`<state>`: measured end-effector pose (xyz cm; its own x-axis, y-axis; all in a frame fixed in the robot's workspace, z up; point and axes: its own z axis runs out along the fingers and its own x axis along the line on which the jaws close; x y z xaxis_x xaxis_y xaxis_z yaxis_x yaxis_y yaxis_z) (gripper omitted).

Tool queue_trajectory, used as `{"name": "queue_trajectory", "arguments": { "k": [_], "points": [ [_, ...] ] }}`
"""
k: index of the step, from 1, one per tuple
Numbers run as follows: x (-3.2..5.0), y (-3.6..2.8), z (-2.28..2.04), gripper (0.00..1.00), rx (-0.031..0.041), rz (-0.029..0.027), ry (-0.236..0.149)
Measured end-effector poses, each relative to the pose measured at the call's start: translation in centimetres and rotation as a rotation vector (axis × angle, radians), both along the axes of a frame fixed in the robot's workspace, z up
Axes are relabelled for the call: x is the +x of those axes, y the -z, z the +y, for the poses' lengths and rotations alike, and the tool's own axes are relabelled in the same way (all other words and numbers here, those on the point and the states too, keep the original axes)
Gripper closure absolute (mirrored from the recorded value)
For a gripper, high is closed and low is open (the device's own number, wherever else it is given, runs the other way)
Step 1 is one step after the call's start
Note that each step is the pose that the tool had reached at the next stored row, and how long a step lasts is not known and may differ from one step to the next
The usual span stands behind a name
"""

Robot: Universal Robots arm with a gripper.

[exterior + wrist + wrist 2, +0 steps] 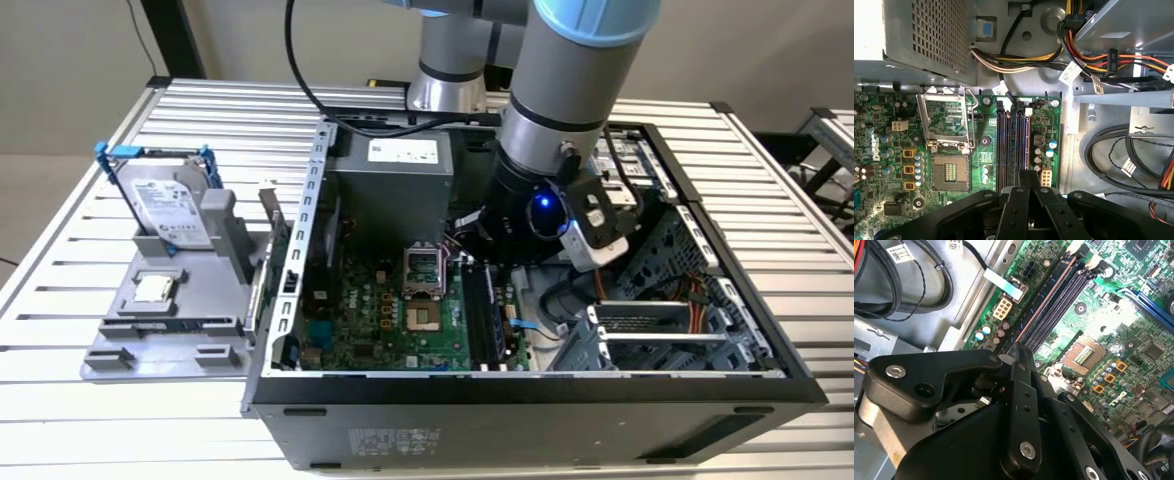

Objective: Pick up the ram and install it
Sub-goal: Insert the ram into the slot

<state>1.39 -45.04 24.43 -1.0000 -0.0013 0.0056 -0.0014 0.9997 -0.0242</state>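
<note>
Second wrist view: my gripper (1015, 354), clenched shut, sits at the near end of the ram (1045, 301), its long axis running straight ahead along the black slots (1064, 297).

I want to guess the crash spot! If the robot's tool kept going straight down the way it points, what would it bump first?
Most likely the long black memory slots on the green motherboard. In both wrist views the tool sits right over their end, pointing down into the open computer case. How far above them it hangs is hard to judge.
</note>
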Motion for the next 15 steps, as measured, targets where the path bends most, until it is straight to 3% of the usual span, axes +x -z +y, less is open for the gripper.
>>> {"name": "queue_trajectory", "arguments": {
  "k": [10, 11, 15],
  "points": [
    [0.00, -0.01, -0.04, 1.00, 0.0009, 0.0001, 0.000],
    [0.01, -0.01, -0.12, 1.00, 0.0050, 0.0004, 0.000],
    [0.02, -0.01, -0.54, 1.00, 0.0517, 0.0022, 0.000]
  ]
}}
